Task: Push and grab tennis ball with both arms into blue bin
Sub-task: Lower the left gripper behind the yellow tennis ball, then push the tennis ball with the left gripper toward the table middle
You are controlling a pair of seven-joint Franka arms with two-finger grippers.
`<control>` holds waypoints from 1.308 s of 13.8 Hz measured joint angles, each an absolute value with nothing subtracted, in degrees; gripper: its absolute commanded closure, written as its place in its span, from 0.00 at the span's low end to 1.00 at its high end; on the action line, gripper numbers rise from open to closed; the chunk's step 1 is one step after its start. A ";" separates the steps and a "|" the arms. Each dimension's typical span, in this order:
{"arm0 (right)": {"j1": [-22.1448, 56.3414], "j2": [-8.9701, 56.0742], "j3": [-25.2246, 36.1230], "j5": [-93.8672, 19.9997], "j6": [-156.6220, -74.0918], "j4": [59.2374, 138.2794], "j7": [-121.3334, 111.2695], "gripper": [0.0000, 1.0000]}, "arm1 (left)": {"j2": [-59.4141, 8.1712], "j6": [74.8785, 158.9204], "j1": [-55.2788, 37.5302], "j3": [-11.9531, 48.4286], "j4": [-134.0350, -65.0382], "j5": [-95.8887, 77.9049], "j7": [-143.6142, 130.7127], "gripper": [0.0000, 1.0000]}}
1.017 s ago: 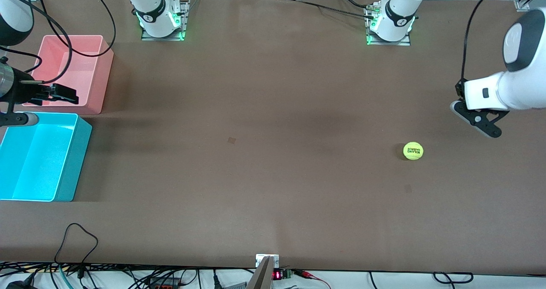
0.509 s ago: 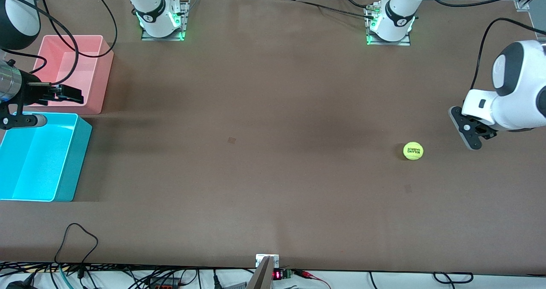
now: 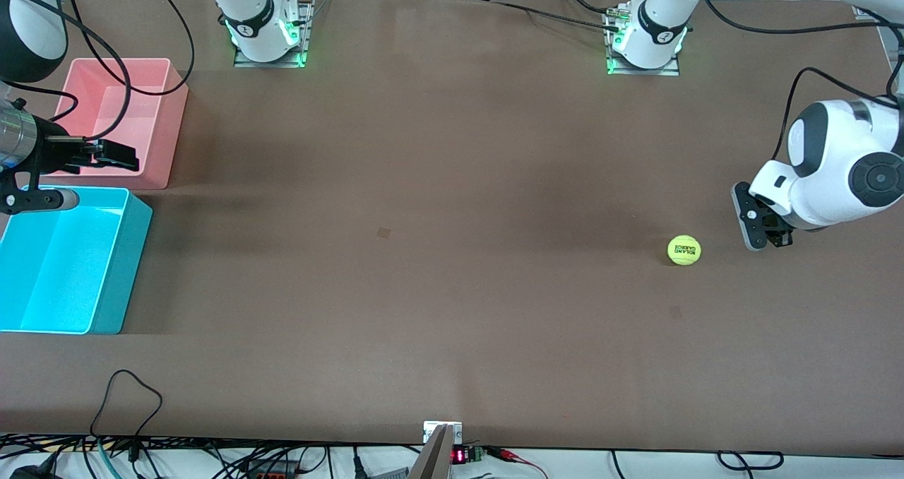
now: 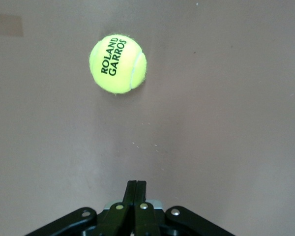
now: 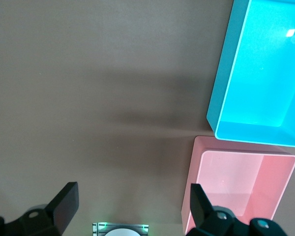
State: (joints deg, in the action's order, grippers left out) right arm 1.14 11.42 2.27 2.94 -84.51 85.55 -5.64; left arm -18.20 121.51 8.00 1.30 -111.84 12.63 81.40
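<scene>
The tennis ball (image 3: 684, 249) (lettering up, no long axis) lies near the left arm's end, just beside the left gripper (image 3: 753, 226), fingers together; the right gripper (image 3: 116, 154), fingers apart, waits over the pink bin (image 3: 166, 122).

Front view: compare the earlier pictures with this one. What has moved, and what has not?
The left gripper, fingers shut, has swung down beside the tennis ball, not touching it. The right gripper, open over the pink bin, barely shifted. Ball, pink bin and blue bin stayed put.
</scene>
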 measured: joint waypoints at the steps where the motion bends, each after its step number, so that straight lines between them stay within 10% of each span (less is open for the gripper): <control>1: 1.18 11.42 2.27 2.95 -84.51 85.55 -5.64 0.00 | -19.24 123.32 8.01 1.31 -111.92 12.63 83.03 1.00; 18: 1.78 11.43 2.26 2.96 -84.25 85.55 -5.64 0.00 | -30.55 138.03 12.20 10.89 -112.40 5.48 89.05 1.00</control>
State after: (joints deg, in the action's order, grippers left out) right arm 1.78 11.43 2.26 2.96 -84.25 85.55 -5.64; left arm -30.55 138.03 12.20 10.89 -112.40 5.48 89.05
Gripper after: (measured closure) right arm 0.000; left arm 0.991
